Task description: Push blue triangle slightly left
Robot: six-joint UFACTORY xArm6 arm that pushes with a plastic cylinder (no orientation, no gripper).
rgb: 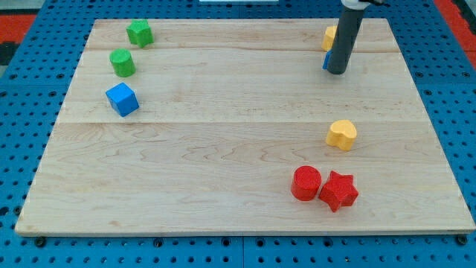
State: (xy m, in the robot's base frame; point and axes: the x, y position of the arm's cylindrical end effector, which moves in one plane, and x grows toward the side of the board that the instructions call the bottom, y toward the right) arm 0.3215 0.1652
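Wooden board (223,149): blue triangle (326,61) mostly hidden behind my tip (337,72).

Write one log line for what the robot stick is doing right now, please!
task: push blue triangle left | my tip: touching its right side, mostly hiding it | yellow block: just above | status: push not visibly done

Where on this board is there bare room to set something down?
The wide middle, between the blue cube and the yellow heart, and the bottom left are bare. It is crowded by my tip, and where the red cylinder meets the red star.
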